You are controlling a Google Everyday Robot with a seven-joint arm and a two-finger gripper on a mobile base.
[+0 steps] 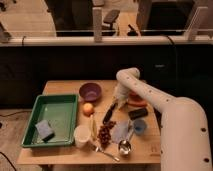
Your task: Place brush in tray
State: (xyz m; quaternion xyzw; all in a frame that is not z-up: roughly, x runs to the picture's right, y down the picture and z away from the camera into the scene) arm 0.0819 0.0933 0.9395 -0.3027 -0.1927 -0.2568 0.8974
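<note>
At frame centre the tool (118, 98) hangs over the upper end of the brush (109, 115), lying slanted on the counter (62, 89), seemingly lined up to grasp it, though whether it is apart or clamped I cannot tell; the tray (60, 110) sits lower left.

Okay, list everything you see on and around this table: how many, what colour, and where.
tray: one, green, table's left side
sponge: one, blue, inside the tray
purple bowl: one, back centre
orange bowl: one, right of centre, partly behind the arm
fruit: one, orange, between tray and brush
brush: one, black handle, centre, outside the tray
cup: one, white, front, beside the tray
grapes: one bunch, dark, front centre
ladle: one, metal, front
table: one, wooden
arm: one, white, from the right
gripper: one, at the brush's far end
</note>
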